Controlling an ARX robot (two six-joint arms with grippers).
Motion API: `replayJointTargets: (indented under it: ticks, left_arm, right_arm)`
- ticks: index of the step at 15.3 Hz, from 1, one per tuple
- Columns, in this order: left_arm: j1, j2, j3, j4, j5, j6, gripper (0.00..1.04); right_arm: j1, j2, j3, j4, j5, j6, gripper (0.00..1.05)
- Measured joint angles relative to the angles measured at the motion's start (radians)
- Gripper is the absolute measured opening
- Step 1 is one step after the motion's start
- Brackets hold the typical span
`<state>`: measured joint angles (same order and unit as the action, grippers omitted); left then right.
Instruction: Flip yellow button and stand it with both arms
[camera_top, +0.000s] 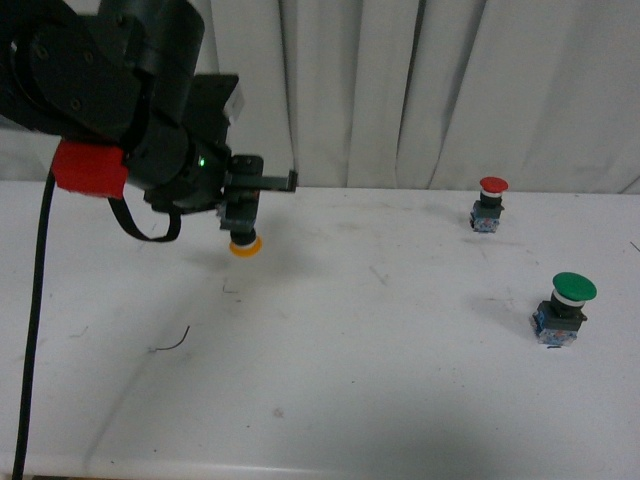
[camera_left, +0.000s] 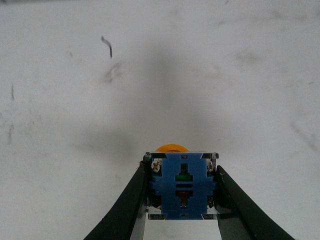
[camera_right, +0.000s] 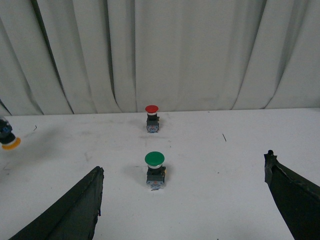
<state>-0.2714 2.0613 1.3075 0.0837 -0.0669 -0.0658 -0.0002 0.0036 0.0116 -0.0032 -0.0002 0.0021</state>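
Your left gripper (camera_left: 182, 172) closed on the yellow button (camera_left: 182, 195) at its blue base, cap pointing down toward the tabletop (camera_top: 350, 390), your right gripper (camera_right: 183, 167) spread wide, holding nothing, green button (camera_right: 154, 170) and red button (camera_right: 151, 117) upright ahead of it.

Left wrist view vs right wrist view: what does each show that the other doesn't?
Left wrist only: the blue base of the yellow button, clamped in the left tool, cap toward the table. Right wrist only: red button, green button, curtain, the open right tool. Both: the yellow button and the table.
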Motion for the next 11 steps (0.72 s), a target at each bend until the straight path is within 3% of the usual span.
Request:
replayJointTargets:
  ticks: [2, 3, 7, 11]
  left_arm:
    - [-0.111, -0.459, -0.388, 0.117, 0.011, 0.050, 0.31]
    - [-0.122, -0.714, -0.499, 0.109, -0.002, 0.058, 0.31]
    - [-0.083, -0.866, -0.611, 0.208, 0.096, -0.005, 0.30]
    - [0.004, -0.863, -0.729, 0.382, 0.340, -0.212, 0.30]
  right_arm:
    - [0.000, 0.000, 0.000, 0.000, 0.000, 0.000, 0.98]
    - [0.000, 0.000, 0.000, 0.000, 0.000, 0.000, 0.98]
    - [0.000, 0.000, 0.000, 0.000, 0.000, 0.000, 0.98]
    - [0.000, 0.000, 0.000, 0.000, 0.000, 0.000, 0.98]
